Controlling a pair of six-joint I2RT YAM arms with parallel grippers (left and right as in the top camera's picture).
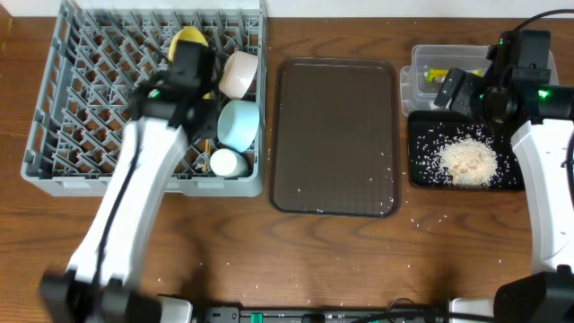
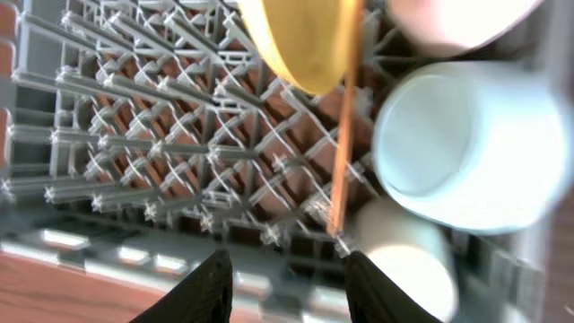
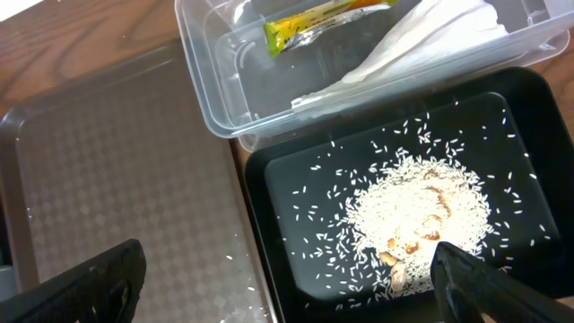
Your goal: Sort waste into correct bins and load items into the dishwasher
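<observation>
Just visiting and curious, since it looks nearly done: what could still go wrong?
The thin chopstick rests in the dish rack by the open left gripper; a nudge could tip it or drop it through the grid. Stray rice grains lie on the brown tray and table, outside the black tray, easily missed. The open right gripper hangs high over the black tray's edge and could scatter the rice pile if lowered.

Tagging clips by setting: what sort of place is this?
Likely a staged tabletop dish-clearing station: a grey dish rack holding bowls, a brown serving tray, and a black tray of rice scraps.
</observation>
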